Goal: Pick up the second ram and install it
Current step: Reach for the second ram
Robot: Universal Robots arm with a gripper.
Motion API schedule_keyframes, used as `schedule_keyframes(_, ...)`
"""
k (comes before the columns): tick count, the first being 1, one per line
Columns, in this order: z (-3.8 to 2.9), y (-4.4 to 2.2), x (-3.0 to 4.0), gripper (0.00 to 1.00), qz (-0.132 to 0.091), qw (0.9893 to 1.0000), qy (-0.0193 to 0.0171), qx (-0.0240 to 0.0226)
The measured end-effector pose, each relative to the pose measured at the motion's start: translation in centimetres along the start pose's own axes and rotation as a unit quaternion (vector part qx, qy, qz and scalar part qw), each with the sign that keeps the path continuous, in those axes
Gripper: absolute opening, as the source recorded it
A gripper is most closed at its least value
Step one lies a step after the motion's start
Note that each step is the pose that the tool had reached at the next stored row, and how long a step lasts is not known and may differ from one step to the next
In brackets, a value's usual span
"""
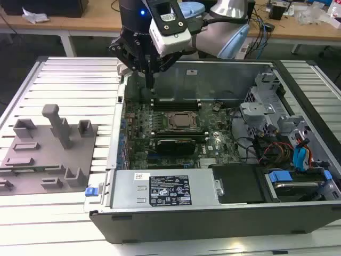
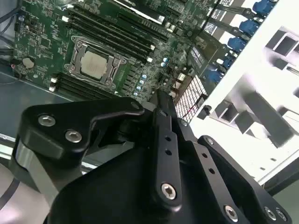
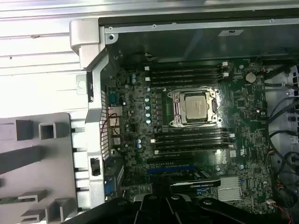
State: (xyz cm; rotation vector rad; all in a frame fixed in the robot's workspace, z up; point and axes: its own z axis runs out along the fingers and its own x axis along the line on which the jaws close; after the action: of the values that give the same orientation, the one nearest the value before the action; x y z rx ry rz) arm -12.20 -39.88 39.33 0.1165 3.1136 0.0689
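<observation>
Gripper [image 1: 151,84]: fingers drawn together, hanging over the motherboard's [image 3: 252,140] far corner.
CPU socket [image 3: 194,106]: between two banks of memory slots.
Grey fixture [image 1: 48,154]: beside the case [image 1: 213,218], on the exterior view's left.

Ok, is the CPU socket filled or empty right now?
Filled. In both wrist views a silver-capped chip sits inside the metal frame of the CPU socket.

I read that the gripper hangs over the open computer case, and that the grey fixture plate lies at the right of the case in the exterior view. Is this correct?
One detail is wrong. The grey fixture plate lies at the exterior view's left of the computer case, not the right, as the exterior view shows. The gripper does hang over the open case.
</observation>
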Motion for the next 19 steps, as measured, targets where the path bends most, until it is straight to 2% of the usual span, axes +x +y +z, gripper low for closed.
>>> schedule_keyframes(2, -0.02, -0.07, 0.99, 0.11, 0.0, 1.0, -0.0001, 0.0)
schedule_keyframes(4, -0.07, -0.2, 2.74, 0.11, 0.0, 1.0, -0.0003, 0.0)
schedule_keyframes(5, -0.09, -0.26, 3.4, 0.11, 0.0, 1.0, -0.0004, 0.0)
schedule_keyframes(7, -0.1, -0.3, 3.98, 0.11, 0.0, 1.0, -0.0005, 0.0)
schedule_keyframes(8, -0.12, -0.34, 4.58, 0.11, 0.0, 1.0, -0.0005, 0.0)
schedule_keyframes(11, -0.13, -0.39, 5.27, 0.11, 0.0, 1.0, -0.0005, 0.0)
schedule_keyframes(16, -0.18, -0.55, 7.42, 0.11, 0.0, 1.0, -0.0005, 0.0)
schedule_keyframes(18, -0.21, -0.66, 8.84, 0.11, 0.0, 1.0, -0.0005, 0.0)
schedule_keyframes(19, -0.22, -0.68, 9.06, 0.11, 0.0, 1.0, -0.0005, 0.0)
